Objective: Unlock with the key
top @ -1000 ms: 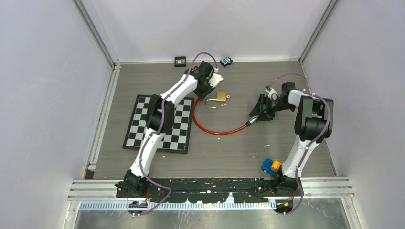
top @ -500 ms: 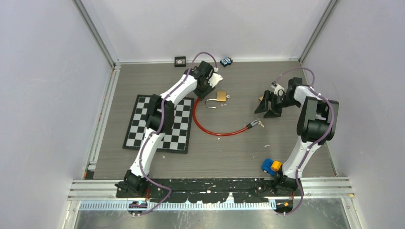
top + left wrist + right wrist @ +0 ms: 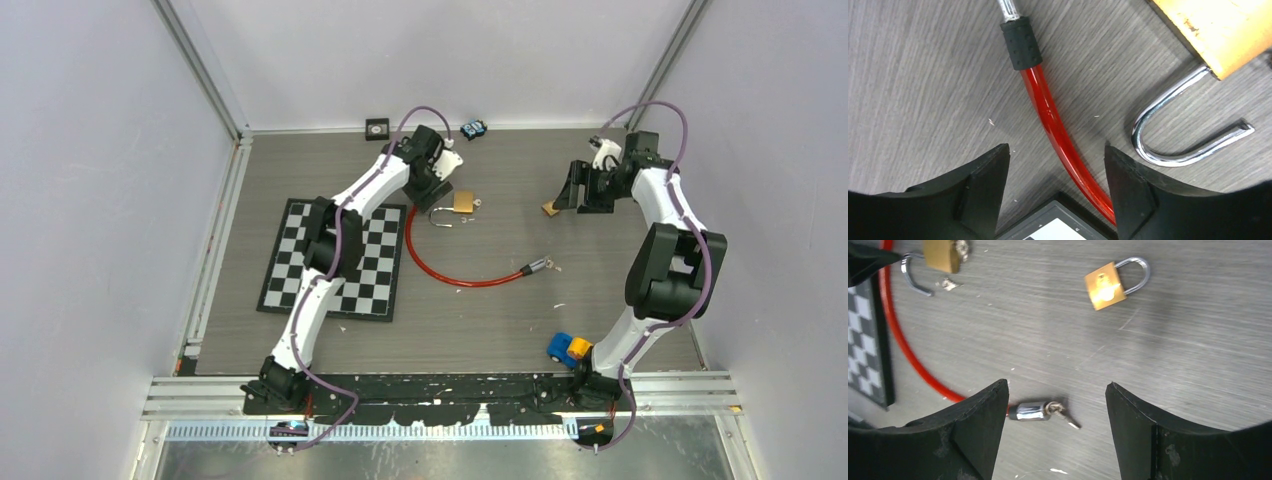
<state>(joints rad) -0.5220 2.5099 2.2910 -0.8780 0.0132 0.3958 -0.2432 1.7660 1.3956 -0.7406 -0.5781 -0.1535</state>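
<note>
Plainly, the left gripper [image 3: 1055,165] stands apart astride the red cable [image 3: 1048,110] at the bottom centre of its wrist view, clamping nothing; the open padlock [image 3: 1218,30], its shackle [image 3: 1168,150] swung free, lies at upper right. The right gripper [image 3: 1057,386] is likewise spread wide and empty, above a small key [image 3: 1064,415] right against the cable's metal end [image 3: 1032,410] at lower centre, with a shut padlock [image 3: 1105,286] at upper right. The key looks thin, stiff, light and apt to skid flat on the table [image 3: 1198,365], so I judge its broad head the place to pinch; the brass lock looks dense and rigid, best held across its flat body. Count: two padlocks, one cable, one sure key; a small glinting bit [image 3: 949,284] beside the open lock could be another, I cannot tell.
</note>
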